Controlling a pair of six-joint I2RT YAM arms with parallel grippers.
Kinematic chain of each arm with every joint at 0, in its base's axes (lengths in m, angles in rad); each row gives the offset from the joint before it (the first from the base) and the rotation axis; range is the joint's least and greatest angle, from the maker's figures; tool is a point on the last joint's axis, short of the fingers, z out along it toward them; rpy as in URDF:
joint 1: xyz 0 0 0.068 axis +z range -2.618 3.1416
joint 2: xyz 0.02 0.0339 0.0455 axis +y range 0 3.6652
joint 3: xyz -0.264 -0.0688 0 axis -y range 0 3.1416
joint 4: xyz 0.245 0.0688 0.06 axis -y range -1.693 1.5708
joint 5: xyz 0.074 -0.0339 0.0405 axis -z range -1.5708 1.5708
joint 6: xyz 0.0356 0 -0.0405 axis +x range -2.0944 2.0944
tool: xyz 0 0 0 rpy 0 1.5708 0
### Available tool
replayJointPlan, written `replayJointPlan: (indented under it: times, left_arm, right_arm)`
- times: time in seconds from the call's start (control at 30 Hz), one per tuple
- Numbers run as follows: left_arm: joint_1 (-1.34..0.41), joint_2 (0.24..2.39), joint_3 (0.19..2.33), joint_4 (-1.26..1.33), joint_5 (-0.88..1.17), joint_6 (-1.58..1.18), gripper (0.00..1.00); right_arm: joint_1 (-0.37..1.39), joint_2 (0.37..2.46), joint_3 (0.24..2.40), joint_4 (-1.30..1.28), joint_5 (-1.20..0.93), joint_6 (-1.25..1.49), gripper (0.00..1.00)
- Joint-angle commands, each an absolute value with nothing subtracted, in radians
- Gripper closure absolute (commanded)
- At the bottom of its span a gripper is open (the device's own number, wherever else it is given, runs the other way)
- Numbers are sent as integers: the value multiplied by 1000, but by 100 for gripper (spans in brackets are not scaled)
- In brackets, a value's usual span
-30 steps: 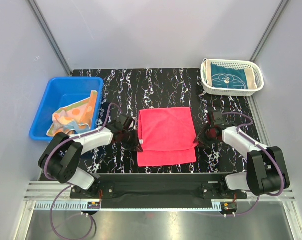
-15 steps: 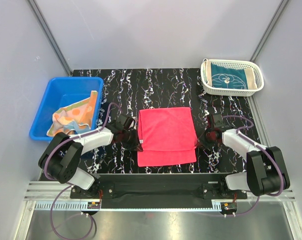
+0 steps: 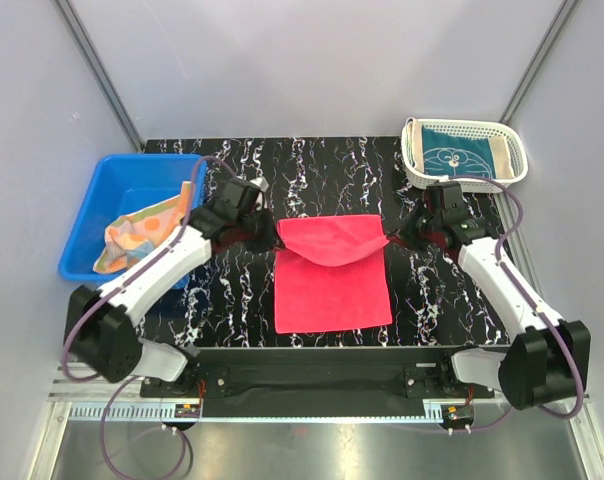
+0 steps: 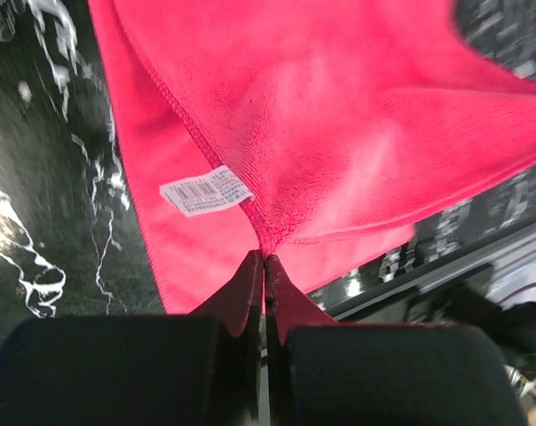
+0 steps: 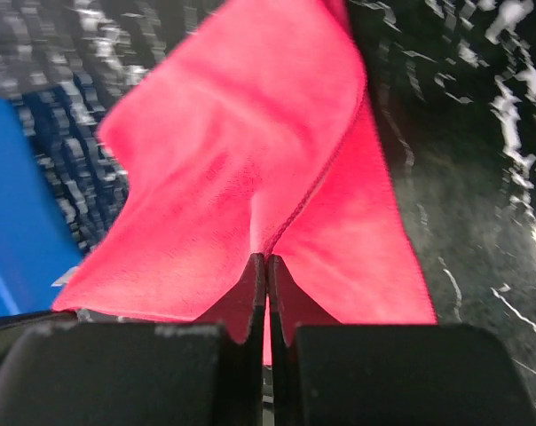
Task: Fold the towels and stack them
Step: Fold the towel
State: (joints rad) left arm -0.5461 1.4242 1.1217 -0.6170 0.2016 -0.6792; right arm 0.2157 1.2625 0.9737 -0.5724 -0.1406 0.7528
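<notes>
The pink-red towel lies in the middle of the black marbled table. My left gripper is shut on its left edge, my right gripper on its right edge. Both hold that edge raised above the towel's far part, so the cloth sags between them. In the left wrist view a white label shows near my shut jaws. It also shows in the right wrist view. The teal towel lies in the white basket. The orange-peach towel lies in the blue bin.
The blue bin stands at the left of the table, close to my left arm. The white basket stands at the far right corner. Grey walls close the sides and back.
Both grippers have lifted the towel's side edges from near the table's front half and carried them up and toward the back. The towel's near part now lies flat beneath the raised fold.
</notes>
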Motion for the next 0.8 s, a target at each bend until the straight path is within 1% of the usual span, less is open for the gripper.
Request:
replayJointPlan:
  times: [0.0,0.13,0.17,0.2,0.27,0.4,0.53,0.6,0.63,0.67,0.77]
  left_arm:
    - [-546,1322,1135,-718,163,-675,100]
    - [-577,1237,965,-648,198,-722,100]
    - [-584,1204,875,-594,219,-744,100]
    - [-592,1192,836,-563,232,-755,100]
    - [-609,1174,728,-491,250,-788,100]
    - [-623,1184,600,-355,316,-827,100]
    - [-635,1201,577,-331,325,-834,100]
    - [-634,1193,612,-353,313,-827,100]
    - [-632,1201,641,-373,307,-807,100]
    - [-632,1206,678,-441,279,-793,100]
    - [-634,1204,836,-565,238,-761,100]
  right_arm:
    - [221,1210,960,-634,-216,712,100]
    - [222,1134,819,-612,-247,739,100]
    - [222,1097,760,-600,-255,745,100]
    - [224,1080,730,-594,-259,752,100]
    - [235,1048,646,-574,-262,765,100]
    - [242,1040,549,-538,-271,767,100]
    - [245,1034,528,-535,-279,762,100]
    - [245,1029,563,-537,-273,741,100]
    - [245,1044,592,-546,-256,730,100]
    - [245,1057,668,-587,-247,718,100]
    - [245,1091,820,-690,-216,686,100]
